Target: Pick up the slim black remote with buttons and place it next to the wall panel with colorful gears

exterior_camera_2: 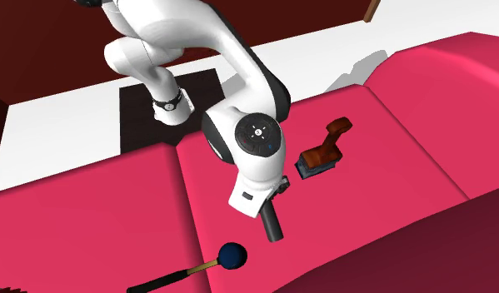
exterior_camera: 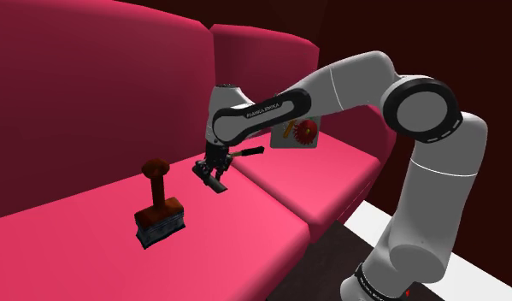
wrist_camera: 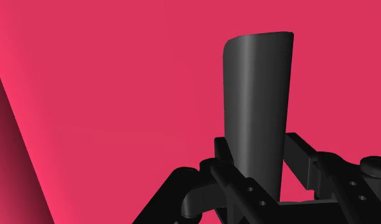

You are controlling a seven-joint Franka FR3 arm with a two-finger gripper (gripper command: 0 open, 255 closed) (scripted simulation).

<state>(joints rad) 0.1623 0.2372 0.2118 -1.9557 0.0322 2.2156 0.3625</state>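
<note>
"Remote (wrist_camera: pixel 256 121) in hand?"

"Yes. The gripper (wrist_camera: pixel 260 153) is clamped on it, with a black finger (wrist_camera: pixel 301 153) against each long side. Most of its length sticks out past the tips."

"Is it off the sofa (exterior_camera: pixel 91 103)?"

"Barely, I judge. In the shoulder view the hand hangs low over the seat, near the seam between the two cushions. Whether the remote's far end touches the fabric I cannot tell."

"And the panel (exterior_camera: pixel 298 132)?"

"It stands by the backrest on the next cushion, partly behind the arm, with a red gear showing. Remote and panel are apart, and the seam lies between them."

"So what is left?"

"The pick looks done. The carry over the seam, the setting-down beside the panel and the release are not yet done — more than half the job, by my reckoning."

"Anything in the way?"

"The stamp (exterior_camera: pixel 160 214) stands on the near cushion — away from that path."
</note>
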